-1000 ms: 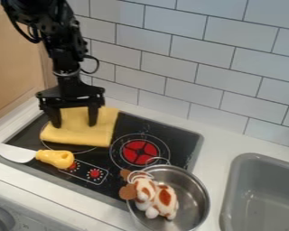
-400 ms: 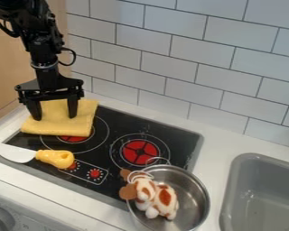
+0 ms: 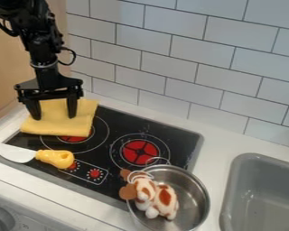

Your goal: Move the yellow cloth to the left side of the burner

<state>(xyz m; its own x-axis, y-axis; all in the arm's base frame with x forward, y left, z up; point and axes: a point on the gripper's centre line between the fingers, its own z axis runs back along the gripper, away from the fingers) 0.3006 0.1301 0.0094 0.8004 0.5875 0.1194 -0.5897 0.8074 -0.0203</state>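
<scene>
Camera view: our gripper (image 3: 54, 117) stands over the yellow cloth (image 3: 58, 127), partly across a burner (image 3: 74, 139)

Behind and to the image-right of the gripper we see the tiled wall (image 3: 171, 54). The black arm (image 3: 44, 49) hangs above the work, probably so that it can press and slide the fabric. The gripper looks released, its fingers (image 3: 72, 106) spread wide with the tips on the cloth; we judge that contact, not a pinch, does the work. The cloth lies flat beneath them, over the stovetop (image 3: 119, 119) corner and the counter (image 3: 216, 149) edge. Its near edge covers part of the burner, so we judge the task almost done, with a little more leftward push wanted. Well off to the gripper's image-right, the pot (image 3: 195, 198) cradles a spotted plush toy (image 3: 165, 200), perhaps to keep it contained. Nearer the camera than the gripper, the knife (image 3: 55, 158) lies just beside the cloth, and a forward drag could nudge it.

Around the gripper we count one stovetop, one sink (image 3: 234, 180) far to its image-right, one pot, one cloth, two burners, one knife, one toy and two red dials (image 3: 95, 173).
</scene>
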